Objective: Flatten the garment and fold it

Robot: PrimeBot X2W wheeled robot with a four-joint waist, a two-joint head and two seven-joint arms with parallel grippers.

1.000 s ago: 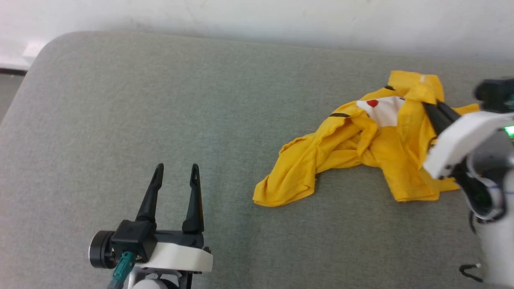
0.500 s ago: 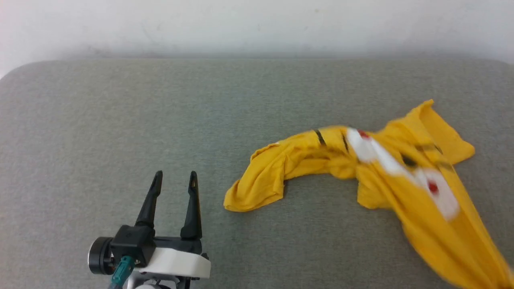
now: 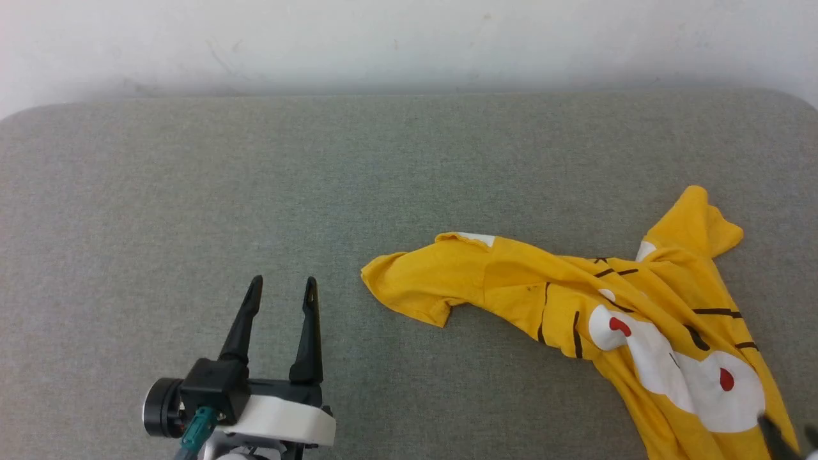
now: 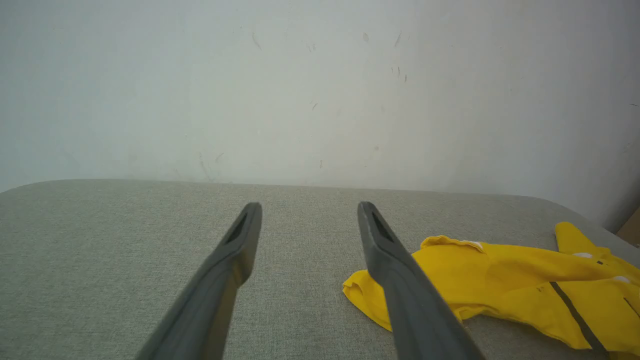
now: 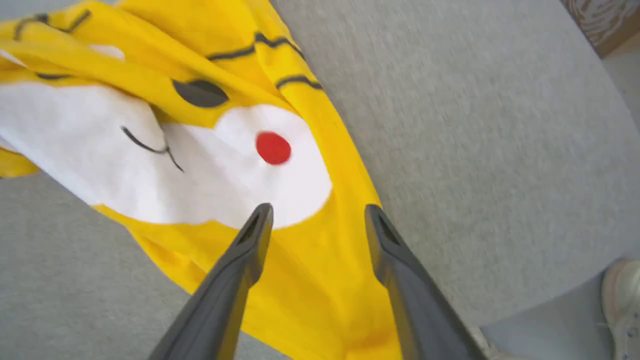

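Note:
The garment [image 3: 511,281] is a bright yellow T-shirt lying stretched out on the grey cushion, face print up, running from the middle to the near right corner. One sleeve [image 4: 500,270] points toward my left gripper. My left gripper [image 3: 283,284] stands open and empty over bare cushion, to the shirt's left [image 4: 310,210]. My right gripper [image 5: 319,212] is open just above the garment [image 5: 310,290], its fingers astride yellow cloth below the white muzzle and red cheek dot. Nothing is pinched between them. Its dark fingertips [image 3: 774,439] poke in at the head view's lower right.
The grey cushion [image 3: 192,191] has rounded far corners and meets a pale wall [image 3: 409,45] at the back. Its right edge [image 5: 550,280] drops to the floor, where a light shoe [image 5: 620,300] stands.
My right gripper, earlier shut on the crumpled shirt at the far right, has dragged it nearer, spread it out and opened. The head camera has shifted too. The left gripper is unchanged.

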